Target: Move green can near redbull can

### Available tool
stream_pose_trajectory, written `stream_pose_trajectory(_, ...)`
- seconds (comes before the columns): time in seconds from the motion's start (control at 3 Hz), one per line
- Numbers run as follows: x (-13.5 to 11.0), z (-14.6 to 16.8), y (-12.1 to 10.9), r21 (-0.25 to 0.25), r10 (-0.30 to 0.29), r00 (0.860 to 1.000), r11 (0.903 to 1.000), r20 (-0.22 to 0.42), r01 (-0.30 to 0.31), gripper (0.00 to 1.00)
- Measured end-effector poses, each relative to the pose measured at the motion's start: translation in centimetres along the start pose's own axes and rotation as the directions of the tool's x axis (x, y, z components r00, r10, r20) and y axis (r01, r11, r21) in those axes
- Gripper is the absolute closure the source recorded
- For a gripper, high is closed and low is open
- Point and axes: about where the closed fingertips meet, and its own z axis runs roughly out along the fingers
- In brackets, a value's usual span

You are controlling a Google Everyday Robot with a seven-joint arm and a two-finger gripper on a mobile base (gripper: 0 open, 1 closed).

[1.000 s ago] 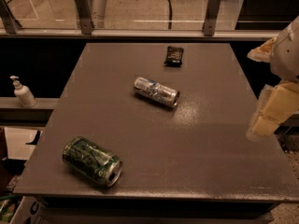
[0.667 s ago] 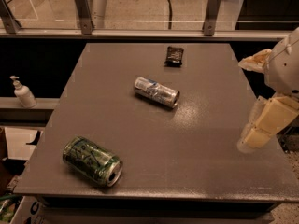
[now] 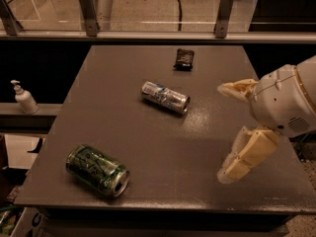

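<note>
On a grey counter [image 3: 163, 152], the robot's hand [image 3: 222, 132] hovers over the right side, fingers spread wide, holding nothing. The green can [image 3: 97, 170] lies on its side near the front-left corner, well apart from the redbull can [image 3: 165, 97] lying mid-counter. A small black packet [image 3: 183, 59] sits beyond.

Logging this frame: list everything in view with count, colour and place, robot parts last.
green can: one, dark green with silver ends, on its side at the table's near left corner.
redbull can: one, silver and blue, on its side mid-table.
packet: one, black, far end of the table.
pump bottle: one, white, on the ledge to the left.
table: one, grey.
gripper: one, cream, open, over the table's right side, touching nothing.
</note>
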Motion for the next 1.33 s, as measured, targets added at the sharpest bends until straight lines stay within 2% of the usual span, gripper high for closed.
stream_pose_trajectory(0.33, -0.8, 0.0, 0.3, -0.005, -0.005, 1.000, 1.0000, 0.024, 0.005, 0.00)
stream_pose_trajectory(0.67, -0.7, 0.1, 0.2, -0.005, -0.005, 1.000, 1.0000, 0.022, 0.005, 0.00)
stream_pose_trajectory(1.0, -2.1, 1.3, 0.8, -0.011, 0.001, 0.995, 0.9999, 0.099, 0.000, 0.00)
stream_pose_trajectory(1.33, -5.7, 3.9, 2.0, -0.026, -0.017, 0.974, 0.9994, 0.228, 0.023, 0.00)
